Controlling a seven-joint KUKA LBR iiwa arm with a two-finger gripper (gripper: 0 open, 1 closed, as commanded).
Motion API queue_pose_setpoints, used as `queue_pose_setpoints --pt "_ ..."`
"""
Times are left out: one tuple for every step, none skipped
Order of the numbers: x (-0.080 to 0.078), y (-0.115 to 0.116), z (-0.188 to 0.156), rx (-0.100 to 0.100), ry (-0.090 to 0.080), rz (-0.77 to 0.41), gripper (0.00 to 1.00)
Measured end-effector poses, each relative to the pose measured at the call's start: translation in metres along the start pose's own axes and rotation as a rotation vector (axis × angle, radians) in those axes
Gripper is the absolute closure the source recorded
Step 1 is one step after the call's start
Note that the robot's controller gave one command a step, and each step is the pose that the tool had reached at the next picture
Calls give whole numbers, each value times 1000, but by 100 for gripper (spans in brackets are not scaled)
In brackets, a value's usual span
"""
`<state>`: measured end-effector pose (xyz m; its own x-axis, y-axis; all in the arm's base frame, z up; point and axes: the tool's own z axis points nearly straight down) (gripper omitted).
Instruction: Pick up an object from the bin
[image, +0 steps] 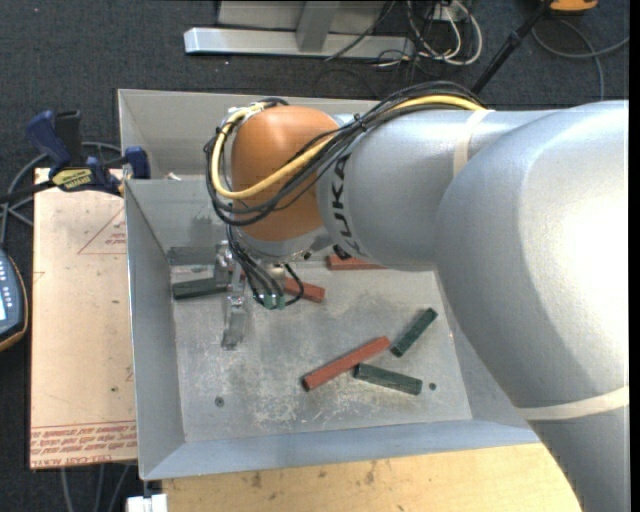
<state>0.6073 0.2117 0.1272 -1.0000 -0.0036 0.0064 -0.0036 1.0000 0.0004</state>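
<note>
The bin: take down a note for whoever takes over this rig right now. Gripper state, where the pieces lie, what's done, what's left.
Gripper: low over the left of the bin; open or shut can't be told, no piece visibly in it.
Pieces: dark grey block just left of the gripper, small red block just right. Long red bar and two dark green bars lie together at the near right.
Done: nothing lifted.
Left: grasp one piece and raise it out.

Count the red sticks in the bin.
3: a long red stick near the front, a short red stick beside the hand, a third stick half under the arm. Others may be hidden.
</note>
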Motion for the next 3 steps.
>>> queue_pose_setpoints --pt "-50 -23 58 1 -2 -61 0" --pt "-50 -22 54 -2 -9 -60 100" --pt "-28 8 -99 -4 -18 -35 100"
